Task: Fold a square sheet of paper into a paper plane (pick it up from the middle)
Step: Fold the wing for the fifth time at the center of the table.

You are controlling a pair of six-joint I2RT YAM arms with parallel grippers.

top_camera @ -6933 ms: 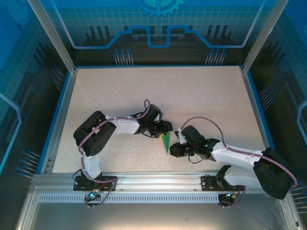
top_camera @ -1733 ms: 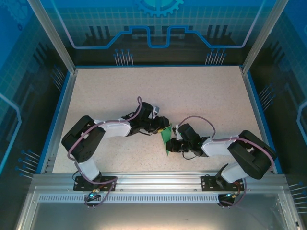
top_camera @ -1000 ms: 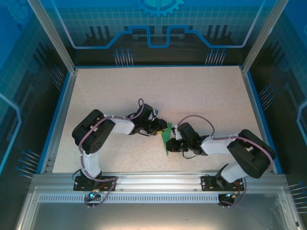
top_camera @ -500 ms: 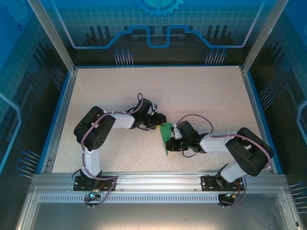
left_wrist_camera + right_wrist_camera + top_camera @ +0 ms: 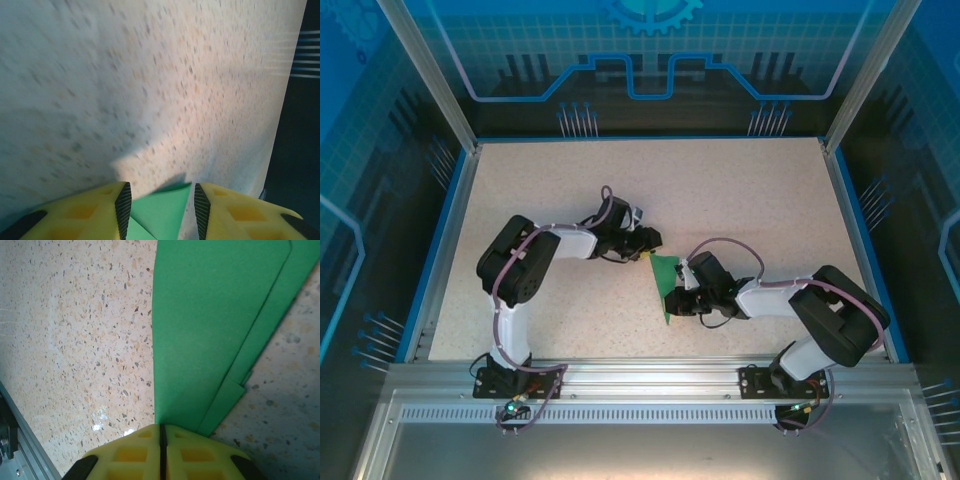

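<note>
Where the two arms meet over the near half of the speckled beige table [image 5: 740, 190], the bright-green matte sheet of paper [image 5: 663, 282], folded into a layered point, lies between the left gripper [image 5: 647, 247] and the right gripper [image 5: 673, 302]. Bare tabletop stretches beyond to the blue rim [image 5: 650, 139].

The left wrist view is blurred. There the yellow fingers [image 5: 112, 207] stand parted with a green corner between them, cut off by the bottom edge.

In the right wrist view, the right gripper's jaws are clenched on the paper's narrow end. A metal rail [image 5: 10, 442] crosses the lower-left corner.
</note>
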